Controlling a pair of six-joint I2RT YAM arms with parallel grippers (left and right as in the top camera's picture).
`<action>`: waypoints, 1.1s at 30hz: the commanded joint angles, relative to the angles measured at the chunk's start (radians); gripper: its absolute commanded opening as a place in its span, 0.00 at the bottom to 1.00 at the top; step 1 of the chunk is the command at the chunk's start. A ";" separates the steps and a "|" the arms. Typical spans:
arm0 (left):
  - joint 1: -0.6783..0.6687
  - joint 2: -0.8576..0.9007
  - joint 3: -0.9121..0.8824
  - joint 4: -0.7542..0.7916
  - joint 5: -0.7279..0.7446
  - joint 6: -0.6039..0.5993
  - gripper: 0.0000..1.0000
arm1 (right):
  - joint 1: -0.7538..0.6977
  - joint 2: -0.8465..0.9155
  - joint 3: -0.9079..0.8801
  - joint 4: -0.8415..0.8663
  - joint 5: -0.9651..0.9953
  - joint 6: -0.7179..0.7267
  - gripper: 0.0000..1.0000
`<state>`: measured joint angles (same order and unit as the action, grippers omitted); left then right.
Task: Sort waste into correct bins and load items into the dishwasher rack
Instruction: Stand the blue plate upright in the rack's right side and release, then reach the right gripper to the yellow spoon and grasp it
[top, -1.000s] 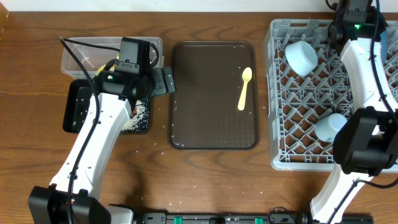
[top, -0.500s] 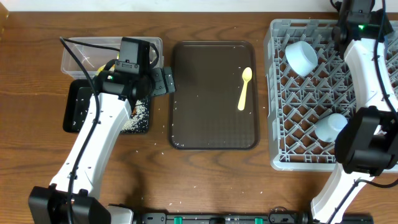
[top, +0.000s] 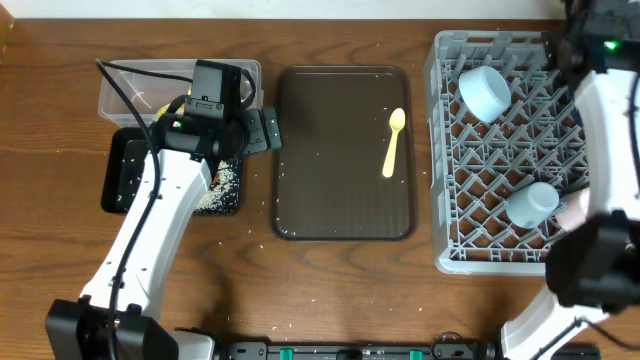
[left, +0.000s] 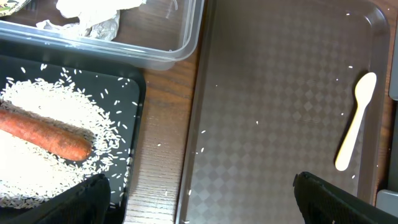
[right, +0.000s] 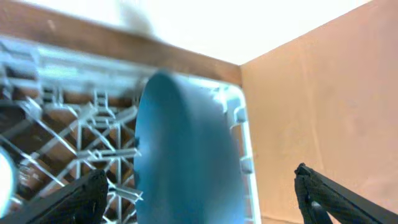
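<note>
My right gripper (right: 199, 208) stands open around a big dark-blue bowl (right: 186, 149), which stands on its edge in the far right corner of the grey dishwasher rack (top: 450, 150). The fingers do not touch it. A pale-blue bowl (top: 485, 92) and a light-blue cup (top: 530, 203) lie in the rack. The yellow spoon (top: 393, 142) lies on the brown tray (top: 340, 200). My left gripper (left: 199, 211) hangs open and empty over the gap between the brown tray and the black tray (left: 134, 87). That black tray holds rice (left: 56, 106) and a carrot (left: 46, 134). Crumpled tissue (left: 87, 15) lies in the clear tub (left: 186, 37).
Stray rice grains dot the brown tray and the wooden table (top: 320, 290). My right arm (top: 610, 120) crosses the rack's right side and hides part of it. A beige wall (right: 323, 93) stands just beyond the rack's far corner.
My right arm has swung to the right, toward the rack's far right corner. The left arm, the spoon and the things in the rack have not moved.
</note>
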<state>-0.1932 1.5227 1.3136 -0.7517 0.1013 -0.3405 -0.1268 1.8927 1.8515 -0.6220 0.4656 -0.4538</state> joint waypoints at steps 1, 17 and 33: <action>0.003 0.000 0.016 0.000 -0.006 0.002 0.97 | 0.007 -0.110 -0.002 -0.025 -0.146 0.093 0.95; 0.003 0.000 0.016 0.000 -0.006 0.002 0.97 | 0.167 -0.194 -0.002 -0.157 -1.053 0.585 0.86; 0.003 0.000 0.016 0.000 -0.006 0.002 0.97 | 0.571 0.155 -0.002 -0.238 -0.243 1.026 0.60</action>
<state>-0.1932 1.5227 1.3136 -0.7517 0.1013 -0.3405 0.4355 1.9949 1.8511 -0.8364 0.0750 0.4721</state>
